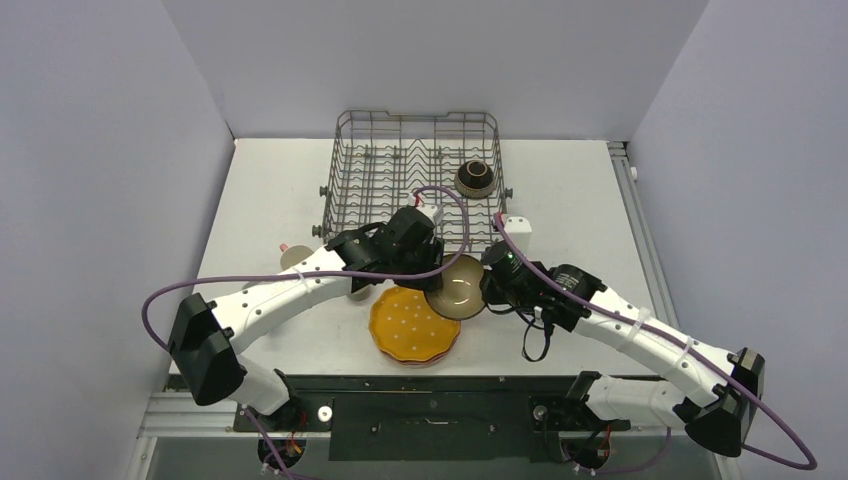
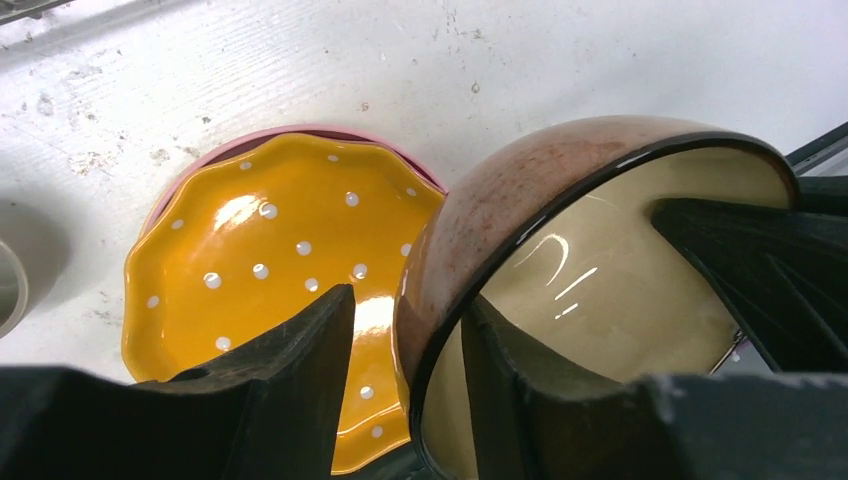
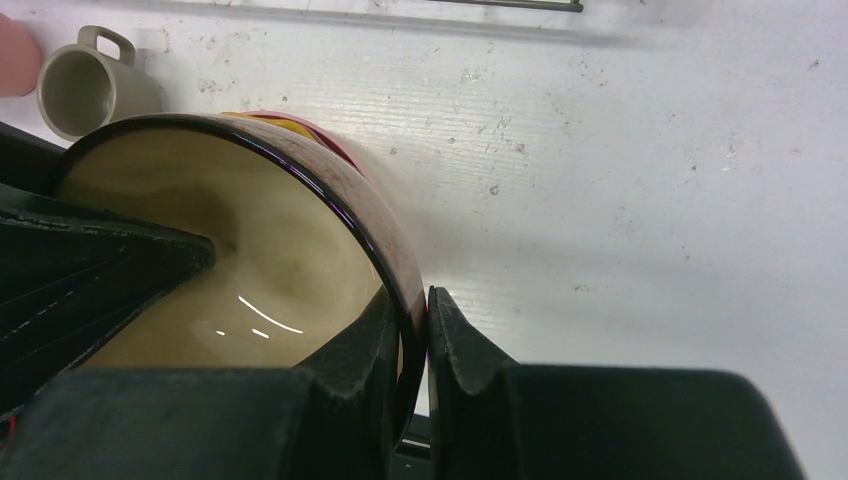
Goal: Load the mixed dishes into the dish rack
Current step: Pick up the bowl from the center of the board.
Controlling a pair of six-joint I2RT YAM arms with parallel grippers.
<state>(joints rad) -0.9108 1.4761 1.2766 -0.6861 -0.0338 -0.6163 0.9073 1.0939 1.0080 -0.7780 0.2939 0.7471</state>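
Note:
A terracotta bowl (image 1: 458, 287) with a cream inside hangs tilted between both grippers, just in front of the dish rack (image 1: 400, 150). My right gripper (image 3: 410, 295) is shut on the bowl's rim (image 3: 330, 190). My left gripper (image 2: 408, 300) straddles the opposite rim (image 2: 520, 200): one finger lies inside against the wall, and the other stands a little off the outside. Below lies the scalloped orange-yellow dotted plate (image 2: 270, 250) on a pink plate (image 2: 250, 142). A dark brown bowl (image 1: 475, 178) sits in the rack.
A grey-green cup (image 3: 85, 85) and a pink cup (image 3: 15, 55) stand on the table left of the plates, by the left arm (image 1: 290, 290). Walls close in the table on three sides.

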